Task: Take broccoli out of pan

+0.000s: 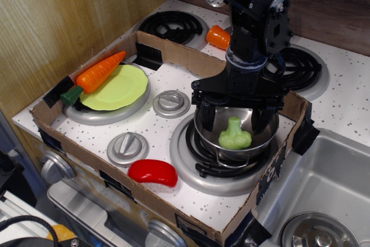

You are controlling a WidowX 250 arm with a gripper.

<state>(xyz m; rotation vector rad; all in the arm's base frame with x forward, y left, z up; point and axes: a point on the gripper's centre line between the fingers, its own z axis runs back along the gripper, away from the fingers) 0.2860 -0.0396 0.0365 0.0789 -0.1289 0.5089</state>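
The pale-green broccoli (234, 135) lies inside the shiny steel pan (213, 133), which sits on the front right burner of the toy stove. My black gripper (235, 121) hangs over the pan, open. Its two fingers reach down into the pan, one on each side of the broccoli, left finger (206, 118) and right finger (261, 121). The fingers do not touch the broccoli. The arm hides the back rim of the pan.
A cardboard wall (173, 50) rings the stove top. An orange carrot (98, 73) lies on a lime-green plate (120, 88) at left. A red toy (153, 173) lies at the front. Two silver knobs (171, 103) stand mid-stove. An orange piece (218, 37) lies behind. A sink (329, 195) is at right.
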